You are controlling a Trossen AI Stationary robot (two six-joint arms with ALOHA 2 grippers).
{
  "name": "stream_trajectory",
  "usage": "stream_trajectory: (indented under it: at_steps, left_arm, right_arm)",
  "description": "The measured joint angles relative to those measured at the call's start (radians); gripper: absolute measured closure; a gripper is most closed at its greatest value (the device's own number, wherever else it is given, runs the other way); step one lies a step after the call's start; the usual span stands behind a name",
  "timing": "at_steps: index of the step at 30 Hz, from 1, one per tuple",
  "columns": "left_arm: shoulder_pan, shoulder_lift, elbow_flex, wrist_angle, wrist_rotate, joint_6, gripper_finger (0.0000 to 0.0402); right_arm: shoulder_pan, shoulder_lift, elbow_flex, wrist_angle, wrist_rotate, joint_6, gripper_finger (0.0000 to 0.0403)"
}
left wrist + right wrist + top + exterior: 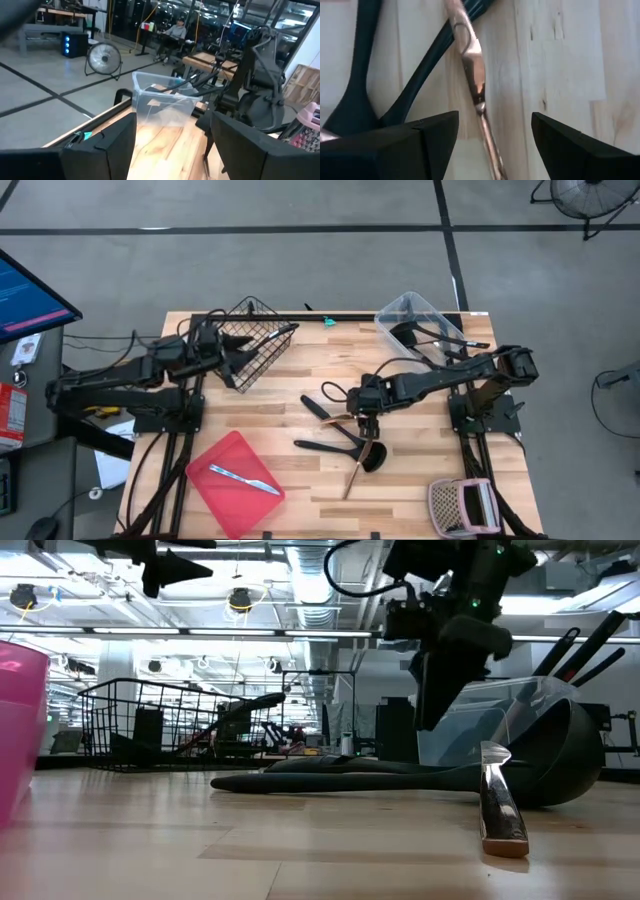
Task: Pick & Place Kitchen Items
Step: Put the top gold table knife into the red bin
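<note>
Target looks like the copper-coloured cutlery piece (475,75), lying with one end on the wood table (420,470) and the other propped up in the loose pile of black utensils (335,442) just right of table centre. In the high view it runs from the pile out toward 7 o'clock. Right wrist view: its slim shaft sits between the two fingers, nearer one finger than the other, with black handles crossing just beside it.

Right gripper (366,418) is over the pile, pointing down, jaws spread wide, holding nothing. Not yet on the table by the look of the low view.

To do this step well, I'd say:
- centre the shaft between the fingers before descending; it's off-centre now
- grab on the bare stretch clear of the black handles, or a neighbour gets pinched too
- go right down to the height of the piece where it's raised off the wood; it's thin, so a high close would miss or skid it
- close slowly, lift straight up, check it doesn't swing

Rest: more black utensils already in the clear plastic bin (420,320) at 1 o'clock. Red tray (232,480) at 7 o'clock holds a silver knife (245,478). Left gripper (232,350) waits at the black wire basket (255,340), 11 o'clock, jaws open and empty.
</note>
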Motion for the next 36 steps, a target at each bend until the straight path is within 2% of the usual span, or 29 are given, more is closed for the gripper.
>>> stream_trajectory:
  at_steps: [6, 10, 12, 16, 19, 24, 25, 29, 36]
  left_arm:
    - [0.0, -0.01, 0.0, 0.0, 0.0, 0.0, 0.0165]
    - [0.0, -0.01, 0.0, 0.0, 0.0, 0.0, 0.0165]
    - [0.0, -0.01, 0.0, -0.001, 0.0, 0.0, 0.0165]
    - [0.0, -0.012, 0.0, 0.0, 0.001, 0.0, 0.0165]
    - [0.0, -0.014, 0.0, 0.004, 0.001, 0.0, 0.0165]
    - [0.0, -0.017, 0.0, 0.007, 0.001, 0.0, 0.0165]
    - [0.0, -0.017, 0.0, 0.007, 0.001, 0.0, 0.0165]
    - [0.0, -0.017, 0.0, 0.007, 0.001, 0.0, 0.0165]
    - [0.0, -0.017, 0.0, 0.007, 0.001, 0.0, 0.0165]
  right_arm:
    - [-0.007, 0.025, -0.052, 0.091, 0.0, -0.01, 0.0155]
    - [-0.012, 0.094, -0.056, 0.099, -0.001, -0.018, 0.0155]
    - [-0.013, 0.138, -0.038, 0.158, -0.015, -0.04, 0.0155]
    - [-0.012, 0.203, -0.006, 0.143, -0.022, -0.052, 0.0162]
    - [-0.012, 0.222, 0.018, 0.125, -0.028, -0.054, 0.0206]
    - [-0.016, 0.223, 0.031, 0.117, -0.037, -0.054, 0.0355]
    - [-0.018, 0.218, 0.03, 0.117, -0.034, -0.056, 0.0371]
    - [-0.031, 0.206, 0.028, 0.117, 0.012, -0.032, 0.0385]
    - [-0.054, 0.118, 0.028, 0.15, 0.005, -0.025, 0.04]
